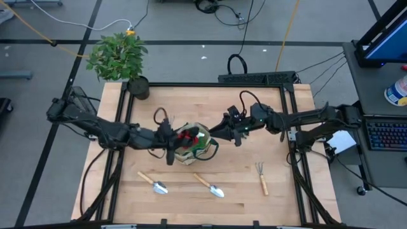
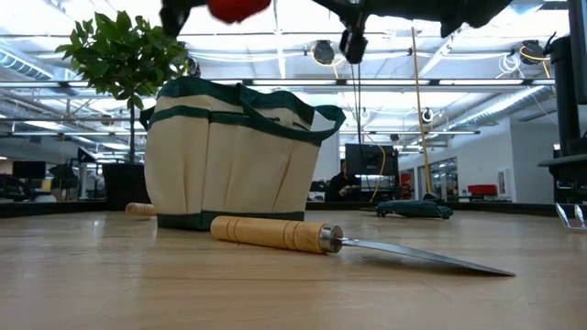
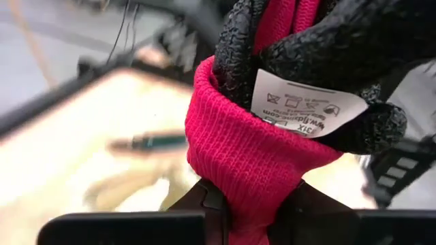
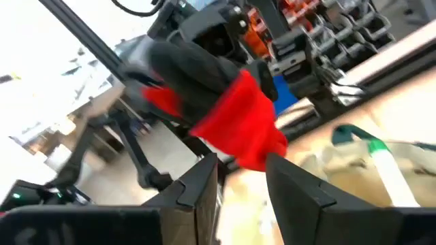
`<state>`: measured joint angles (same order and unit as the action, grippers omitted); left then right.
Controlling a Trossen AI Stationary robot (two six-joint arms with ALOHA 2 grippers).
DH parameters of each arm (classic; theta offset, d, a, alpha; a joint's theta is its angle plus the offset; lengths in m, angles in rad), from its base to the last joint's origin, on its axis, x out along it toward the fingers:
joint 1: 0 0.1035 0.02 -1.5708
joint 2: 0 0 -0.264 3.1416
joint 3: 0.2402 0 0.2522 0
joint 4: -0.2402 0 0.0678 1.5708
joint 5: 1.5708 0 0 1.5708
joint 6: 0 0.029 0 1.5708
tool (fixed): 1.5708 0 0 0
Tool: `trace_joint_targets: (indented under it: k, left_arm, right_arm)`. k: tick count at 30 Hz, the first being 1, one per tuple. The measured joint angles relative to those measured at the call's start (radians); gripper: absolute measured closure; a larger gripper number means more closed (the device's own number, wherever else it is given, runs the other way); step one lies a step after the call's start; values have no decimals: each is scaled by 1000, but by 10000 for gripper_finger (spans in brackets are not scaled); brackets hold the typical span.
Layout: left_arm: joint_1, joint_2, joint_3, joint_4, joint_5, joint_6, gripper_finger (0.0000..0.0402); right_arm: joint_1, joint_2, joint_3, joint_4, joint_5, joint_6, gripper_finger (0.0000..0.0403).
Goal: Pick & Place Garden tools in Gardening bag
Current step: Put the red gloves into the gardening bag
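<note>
The beige gardening bag (image 1: 196, 147) with dark green trim stands upright on the table's middle (image 2: 229, 156). A green spray bottle (image 4: 371, 146) sticks up inside it. My left gripper (image 1: 173, 142) is over the bag's left rim, shut on the red-and-black gloves (image 1: 187, 136), which show big in the left wrist view (image 3: 272, 116). My right gripper (image 1: 216, 133) hangs by the bag's right rim, slightly open and empty (image 4: 242, 177). Two wooden-handled trowels (image 1: 154, 184) (image 1: 210, 186) and a fork rake (image 1: 262, 179) lie flat on the table's near part. My left gripper pinches the gloves' red knit cuff (image 3: 235, 180) between its two fingers, coming from the table's left. The black rubbery palm part with a white tag (image 3: 306, 102) juts out beyond the fingertips. The gloves are lifted clear, above the bag's opening (image 2: 238, 7).
A leafy plant (image 1: 119, 56) in a black pot (image 1: 138, 88) stands at the table's far left corner. One trowel (image 2: 275, 233) lies right in front of the bag. A black frame (image 1: 299, 159) rims the table.
</note>
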<state>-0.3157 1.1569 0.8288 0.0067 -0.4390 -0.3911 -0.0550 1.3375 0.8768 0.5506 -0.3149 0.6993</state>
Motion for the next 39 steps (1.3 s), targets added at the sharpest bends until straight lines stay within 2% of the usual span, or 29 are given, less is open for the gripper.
trace_joint_targets:
  k: [4,8,17,36,39]
  left_arm:
    - [-12,28,0,-91,-59,-105,349]
    - [-11,66,-1,-118,-93,-102,349]
    - [31,131,-2,-212,-84,-154,349]
    - [45,145,-2,-274,46,-236,349]
    - [44,145,-2,-273,49,-236,331]
  right_arm:
    - [-5,-40,0,-84,0,-41,289]
    - [-5,-60,0,-109,0,-61,293]
    - [-5,-65,0,-140,-1,-61,293]
    - [-5,-65,0,-145,2,-69,298]
    - [-5,-65,0,-144,4,-69,298]
